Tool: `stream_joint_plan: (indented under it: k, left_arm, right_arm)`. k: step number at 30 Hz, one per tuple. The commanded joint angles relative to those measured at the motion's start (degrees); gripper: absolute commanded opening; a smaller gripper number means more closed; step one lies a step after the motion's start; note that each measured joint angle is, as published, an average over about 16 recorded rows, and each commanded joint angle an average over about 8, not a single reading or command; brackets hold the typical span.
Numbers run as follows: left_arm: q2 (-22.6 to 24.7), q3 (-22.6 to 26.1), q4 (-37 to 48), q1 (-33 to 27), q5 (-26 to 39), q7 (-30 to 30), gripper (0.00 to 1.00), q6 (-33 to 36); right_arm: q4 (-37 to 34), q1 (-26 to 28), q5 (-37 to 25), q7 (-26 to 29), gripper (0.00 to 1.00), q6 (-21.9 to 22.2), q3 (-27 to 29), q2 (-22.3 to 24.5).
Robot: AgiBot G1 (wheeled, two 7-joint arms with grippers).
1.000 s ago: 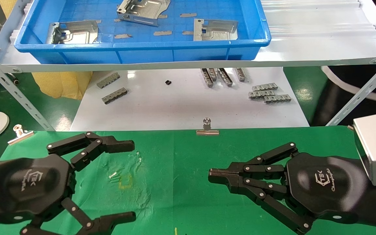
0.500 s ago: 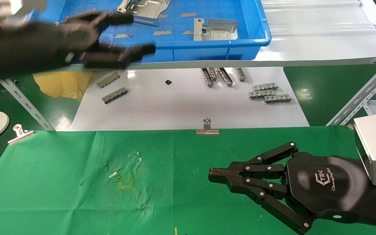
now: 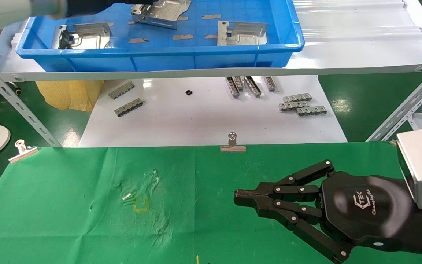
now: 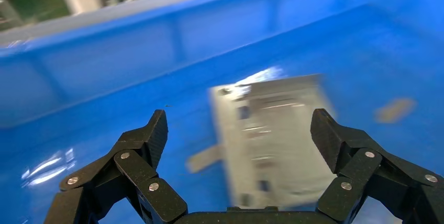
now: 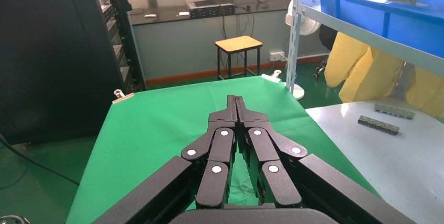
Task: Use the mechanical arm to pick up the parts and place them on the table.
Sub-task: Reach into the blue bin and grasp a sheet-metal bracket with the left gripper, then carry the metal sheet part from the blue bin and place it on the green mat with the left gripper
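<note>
Three silver-grey stamped parts lie in the blue tray (image 3: 159,60): one at the left (image 3: 82,36), one at the back middle (image 3: 159,13), one at the right (image 3: 242,33). My left arm reaches in from the top left edge of the head view, its gripper mostly out of that view. In the left wrist view my left gripper (image 4: 241,130) is open and empty, hovering above a part (image 4: 275,140) on the tray floor, its fingertips either side of it. My right gripper (image 3: 237,196) is shut and empty, high over the green cloth table (image 3: 68,220); it also shows in the right wrist view (image 5: 235,101).
The tray stands on a white shelf (image 3: 343,55) with slanted metal legs (image 3: 401,110). Below lies a glossy white tabletop (image 3: 203,121) with several grey comb-like strips (image 3: 300,104). Binder clips (image 3: 233,143) hold the cloth's far edge. A faint yellow square (image 3: 141,203) marks the cloth.
My left arm has moved forward from high above the green cloth to the blue tray and farther over it, still open. My right arm has not moved.
</note>
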Motion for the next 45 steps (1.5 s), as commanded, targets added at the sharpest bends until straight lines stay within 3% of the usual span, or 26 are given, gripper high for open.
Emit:
stream_joint_plan:
  k: [1, 2, 3, 4, 6, 25, 45]
  left_arm:
    - [2.74, 0.79, 4.30, -1.33, 1.57, -0.37, 0.14, -5.26]
    - [3.23, 0.93, 4.87, -1.37, 1.75, -0.59, 0.04, -6.13]
    - [3.59, 1.04, 5.21, -1.35, 1.85, -0.82, 0.00, -6.69]
    - [3.83, 1.13, 5.37, -1.29, 1.91, -1.04, 0.00, -7.01]
    - [4.03, 1.29, 5.28, -1.05, 1.93, -1.45, 0.00, -7.03]
    - [3.38, 3.18, 4.47, -0.93, 2.27, -2.87, 0.00, 0.90]
    - [3.56, 2.23, 3.88, 0.36, -0.36, 0.13, 0.00, -4.05]
  right_arm:
    - [0.00, 0.00, 0.00, 0.00, 0.47, 0.00, -0.01, 0.00]
    - [0.00, 0.00, 0.01, 0.00, 0.59, 0.00, -0.01, 0.00]
    - [0.00, 0.00, 0.01, -0.01, 0.72, 0.01, -0.01, 0.01]
    - [0.00, 0.00, 0.01, -0.01, 0.84, 0.01, -0.02, 0.01]
    - [0.00, 0.00, 0.01, -0.01, 1.00, 0.01, -0.02, 0.01]
    - [0.00, 0.02, 0.06, -0.04, 1.00, 0.03, -0.08, 0.03]
    - [0.00, 0.03, 0.10, -0.07, 1.00, 0.06, -0.14, 0.06]
